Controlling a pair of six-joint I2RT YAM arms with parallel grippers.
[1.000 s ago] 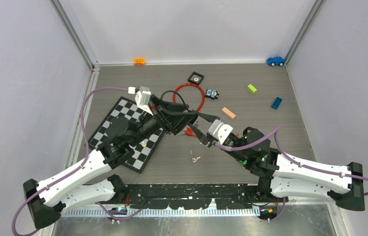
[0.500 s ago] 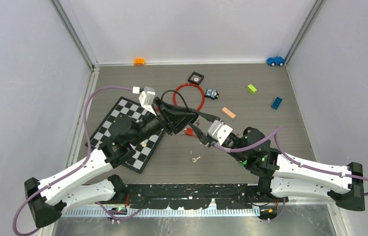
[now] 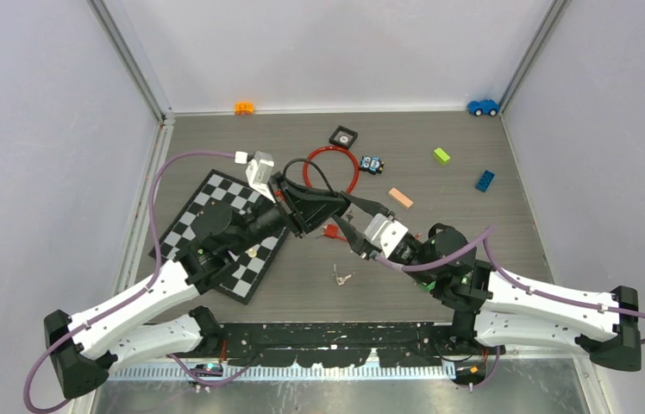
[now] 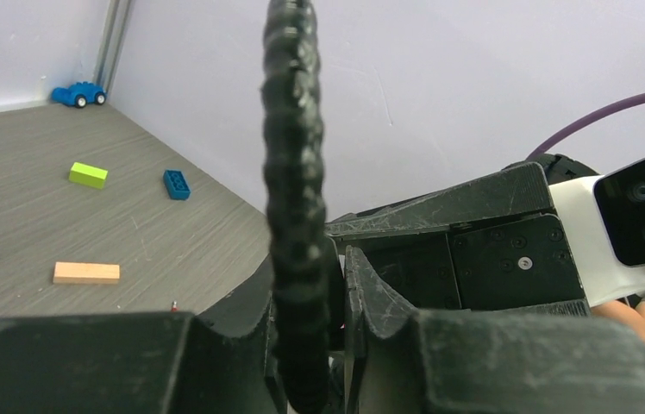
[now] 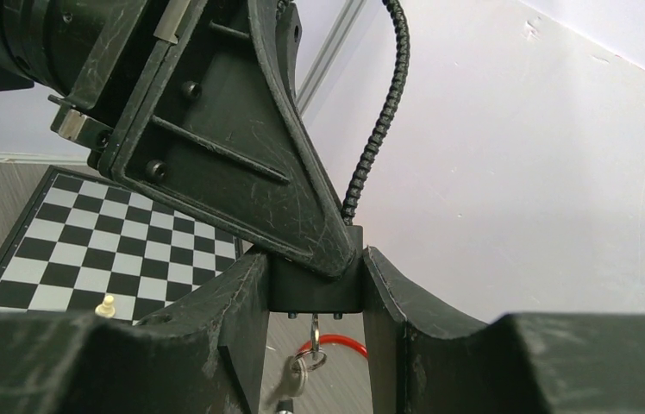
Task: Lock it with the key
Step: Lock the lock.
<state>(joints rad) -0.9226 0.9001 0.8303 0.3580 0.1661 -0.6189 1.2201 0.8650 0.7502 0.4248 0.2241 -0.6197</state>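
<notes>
The lock's black body (image 5: 315, 291) is clamped between my right gripper's (image 5: 315, 267) fingers, held above the table. A key (image 5: 313, 332) sticks out of its underside, and a ring with another key dangles below it. The lock's ribbed black cable (image 4: 295, 172) rises free beside my left gripper's (image 4: 336, 259) fingers, which stand narrow around the lock body. In the top view both grippers meet mid-table, left (image 3: 336, 211) against right (image 3: 347, 228), and the lock body is hidden between them. A loose pair of keys (image 3: 341, 278) lies on the table nearer the bases.
A chessboard (image 3: 207, 216) with a pawn lies under the left arm. A red ring (image 3: 349, 164), a black square piece (image 3: 343, 135), a small toy (image 3: 372, 163) and orange (image 3: 401, 197), green (image 3: 441, 155) and blue (image 3: 485, 179) bricks lie behind. A blue car (image 3: 482, 107) sits far right.
My left gripper's jaws have drawn together around the lock body, and its wrist has shifted slightly. My right arm has barely moved, still holding the lock body.
</notes>
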